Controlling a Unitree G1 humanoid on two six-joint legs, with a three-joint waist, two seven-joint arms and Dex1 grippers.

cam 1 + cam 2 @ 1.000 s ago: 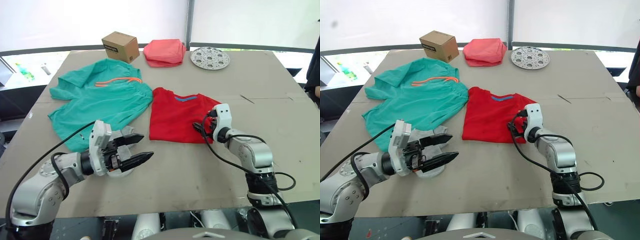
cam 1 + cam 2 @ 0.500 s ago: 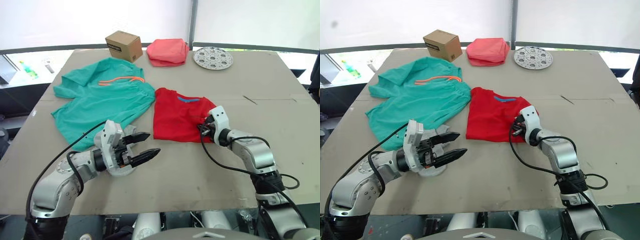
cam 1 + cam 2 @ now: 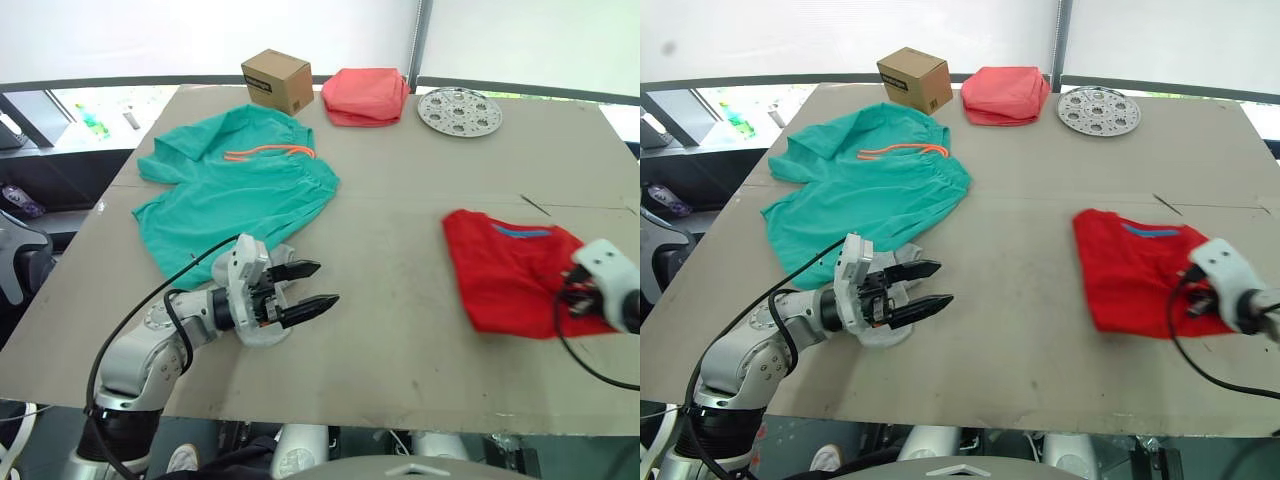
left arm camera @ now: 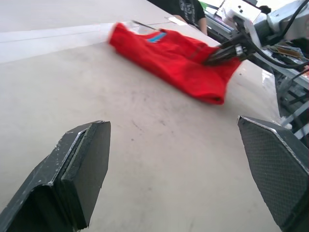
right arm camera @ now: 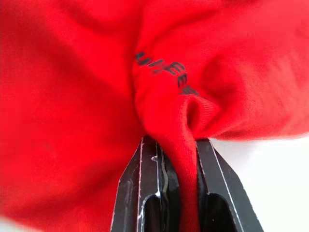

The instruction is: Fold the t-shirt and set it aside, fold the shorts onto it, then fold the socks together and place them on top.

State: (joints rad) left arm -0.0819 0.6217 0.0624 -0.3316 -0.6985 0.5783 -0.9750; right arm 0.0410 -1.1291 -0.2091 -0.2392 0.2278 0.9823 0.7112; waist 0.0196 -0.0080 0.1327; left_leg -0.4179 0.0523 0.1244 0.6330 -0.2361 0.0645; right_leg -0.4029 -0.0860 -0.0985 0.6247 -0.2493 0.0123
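A flat grey-brown table (image 3: 400, 340) holds several pieces of clothing. The t-shirt (image 3: 505, 280), bright red with a thin blue neckline trim, lies folded on the robot's right side of the table, near the right edge. The right end effector (image 3: 578, 300) is at the shirt's near right corner, and the right wrist view shows its 2 black fingers (image 5: 145, 193) pinched tight on a bunched fold of the red fabric.

The shorts (image 3: 235, 195), teal-green with a thin orange drawstring, lie spread out on the left half of the table, well apart from the t-shirt. Just at their near edge lie the socks (image 3: 262, 330), pale grey, largely hidden under the left end effector (image 3: 305, 286). That end effector hovers low over the table beside the shorts, pointing towards the t-shirt, with its 2 black fingers (image 4: 82, 169) spread wide apart and nothing between them.

Along the far edge of the table sit 3 other things in a row: a small brown cardboard box (image 3: 277, 80) to the left, a folded salmon-pink cloth (image 3: 365, 96) in the middle, and a round metal disc with holes (image 3: 459, 110) to the right.
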